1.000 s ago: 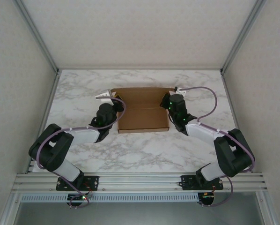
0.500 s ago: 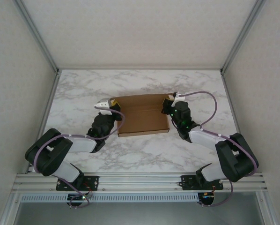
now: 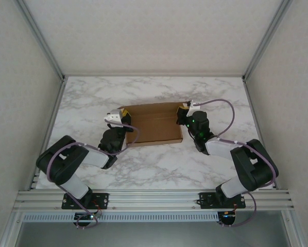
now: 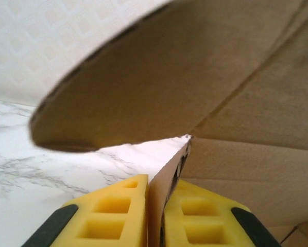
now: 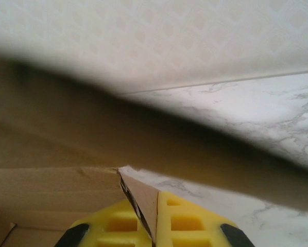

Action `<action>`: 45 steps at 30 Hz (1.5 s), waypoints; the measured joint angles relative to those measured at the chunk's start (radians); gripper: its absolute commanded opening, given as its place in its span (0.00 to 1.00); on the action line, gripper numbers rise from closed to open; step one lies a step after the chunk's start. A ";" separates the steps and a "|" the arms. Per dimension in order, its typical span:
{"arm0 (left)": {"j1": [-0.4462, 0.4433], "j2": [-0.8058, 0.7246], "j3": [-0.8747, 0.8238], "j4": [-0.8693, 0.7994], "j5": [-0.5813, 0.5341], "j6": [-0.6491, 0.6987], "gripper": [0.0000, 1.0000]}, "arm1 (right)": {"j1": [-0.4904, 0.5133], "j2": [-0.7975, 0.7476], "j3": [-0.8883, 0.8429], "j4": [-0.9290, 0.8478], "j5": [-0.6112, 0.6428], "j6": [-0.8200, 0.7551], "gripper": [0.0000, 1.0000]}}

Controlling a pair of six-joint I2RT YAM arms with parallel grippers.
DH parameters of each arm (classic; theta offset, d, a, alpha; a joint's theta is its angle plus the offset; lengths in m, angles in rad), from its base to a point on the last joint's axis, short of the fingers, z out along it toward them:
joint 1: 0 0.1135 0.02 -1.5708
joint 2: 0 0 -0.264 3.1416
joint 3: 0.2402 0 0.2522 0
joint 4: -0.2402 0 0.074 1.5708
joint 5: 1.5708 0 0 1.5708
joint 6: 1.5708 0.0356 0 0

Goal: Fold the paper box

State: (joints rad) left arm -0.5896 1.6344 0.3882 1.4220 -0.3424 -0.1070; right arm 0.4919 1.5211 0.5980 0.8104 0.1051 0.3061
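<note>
My left gripper [image 4: 156, 206] and right gripper [image 5: 154, 218] pinch opposite end walls of the paper box [image 3: 154, 123]. Uneven pulling could slip one wall free.

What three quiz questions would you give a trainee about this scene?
1. True or false: the paper box lies on a wooden table.
2. What does the left pincer grip? A) a cardboard edge B) a cup C) nothing
3. Fill in: the right pincer has pads coloured ____.

Key: 1 false, the table is white and marbled; 2 A; 3 yellow.
</note>
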 measured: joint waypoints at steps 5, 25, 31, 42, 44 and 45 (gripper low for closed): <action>0.000 0.098 0.020 0.095 -0.026 0.033 0.15 | -0.004 0.084 0.034 0.072 0.021 0.008 0.00; -0.063 0.107 0.050 0.064 -0.149 -0.187 0.18 | 0.024 0.092 -0.049 0.210 0.095 0.082 0.00; -0.063 0.092 0.082 0.000 -0.140 -0.212 0.16 | 0.033 0.057 -0.048 0.156 0.144 0.129 0.00; -0.064 0.072 0.005 0.018 -0.095 -0.181 0.09 | 0.056 0.040 -0.120 0.227 0.164 0.136 0.01; -0.065 0.072 -0.005 0.028 -0.090 -0.158 0.09 | 0.061 0.037 -0.144 0.251 0.163 0.136 0.05; -0.066 0.072 -0.008 0.032 -0.089 -0.145 0.09 | 0.062 0.036 -0.153 0.261 0.163 0.136 0.07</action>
State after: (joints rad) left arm -0.6559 1.7061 0.3801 1.4544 -0.4316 -0.2523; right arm 0.5541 1.5574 0.4454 1.0710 0.2684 0.4419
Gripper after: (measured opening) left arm 0.094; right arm 0.053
